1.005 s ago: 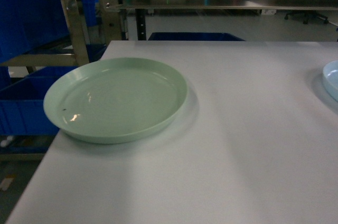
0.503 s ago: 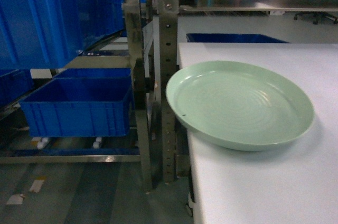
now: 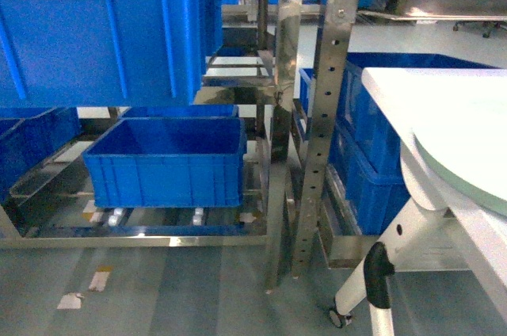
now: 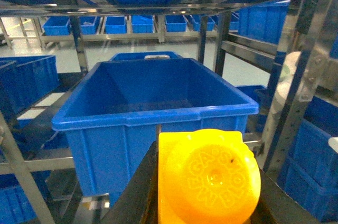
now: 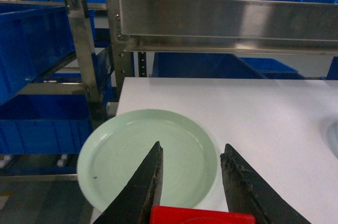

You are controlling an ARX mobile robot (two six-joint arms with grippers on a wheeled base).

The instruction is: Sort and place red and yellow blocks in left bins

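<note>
Yellow block [image 4: 208, 179], one, sits clamped in the left gripper [image 4: 206, 203]; one red block [image 5: 200, 216] is pinched between the right gripper [image 5: 193, 192] fingers above one green plate [image 5: 105, 166].

Right hand [image 5: 191, 182]: two dark, tapered, scuffed fingers [image 5: 141, 189]. Left hand [image 4: 203, 192]: dark.

Looks like warehouse / factory storeroom, not home. Perforated steel racking uprights [image 3: 325, 106] everywhere, shelves loaded with identical blue plastic bins [image 3: 162, 163], more rows of same bins [image 4: 132, 23] far back in left wrist view. Smooth grey-green industrial floor [image 3: 158, 288]. White worktable [image 5: 253, 113] on caster legs, pushed up against racking.
</note>
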